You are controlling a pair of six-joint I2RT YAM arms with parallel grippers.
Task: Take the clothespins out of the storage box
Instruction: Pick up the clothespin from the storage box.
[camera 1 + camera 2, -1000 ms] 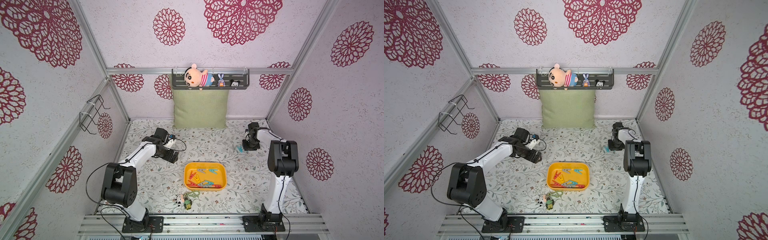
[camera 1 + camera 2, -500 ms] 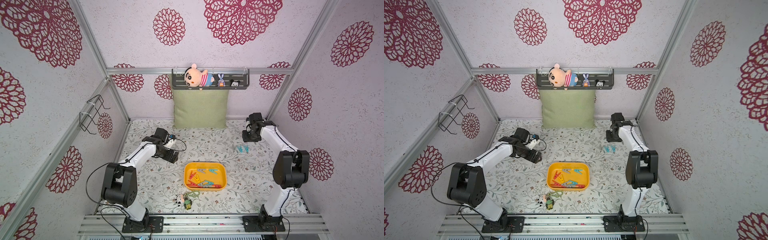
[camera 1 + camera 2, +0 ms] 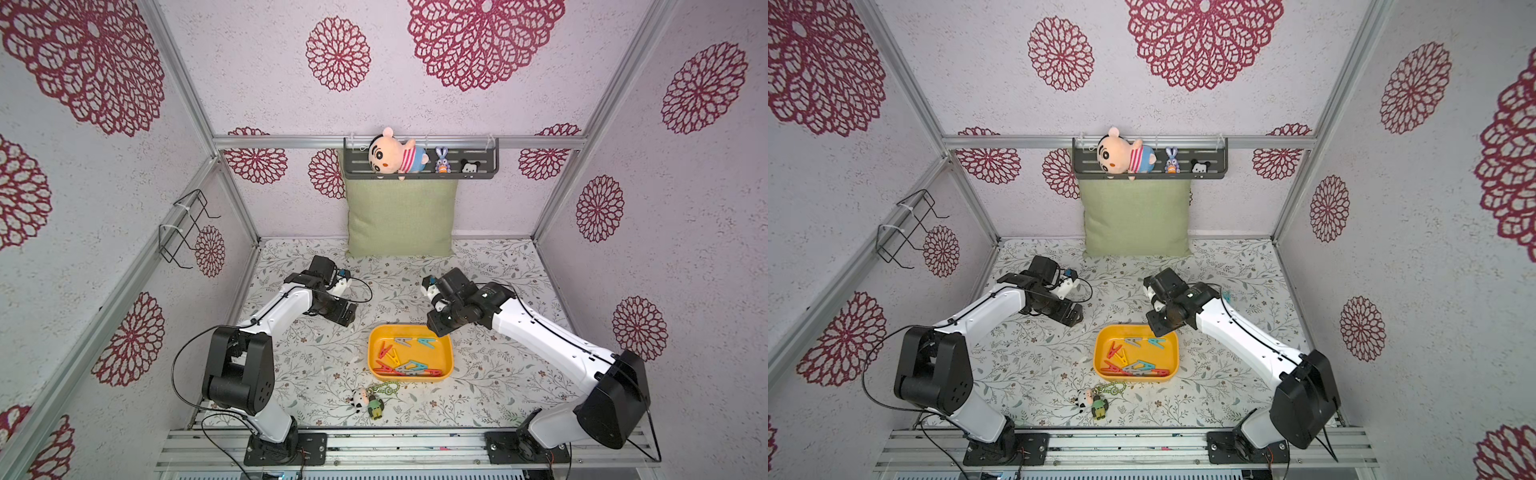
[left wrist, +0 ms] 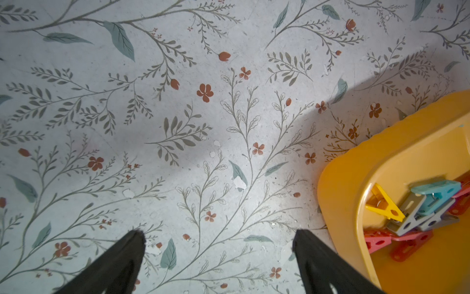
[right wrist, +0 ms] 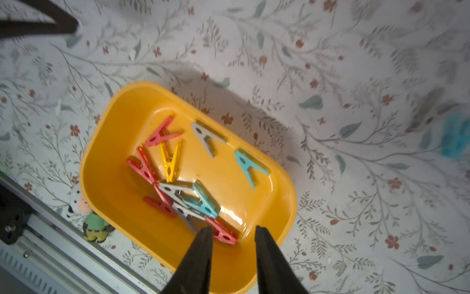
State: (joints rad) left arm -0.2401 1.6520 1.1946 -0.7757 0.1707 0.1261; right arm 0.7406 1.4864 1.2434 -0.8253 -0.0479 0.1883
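Yellow storage box point(image 5: 101, 178) under my right gripper point(image 5: 232, 229), parted, empty; next, lower onto the clothespins point(image 5: 170, 163). Left gripper point(image 4: 218, 236) gapes beside the box.

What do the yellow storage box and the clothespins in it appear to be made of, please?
The storage box looks like glossy moulded plastic: smooth rounded corners, bright glare on its floor. The clothespins seem matte coloured plastic, with what looks like a metal wire spring at the hinge.

No readable text anywhere, storage box point(image 3: 437, 355) plain yellow, clothespins point(image 3: 410, 367) unmarked, no legible labels or numbers
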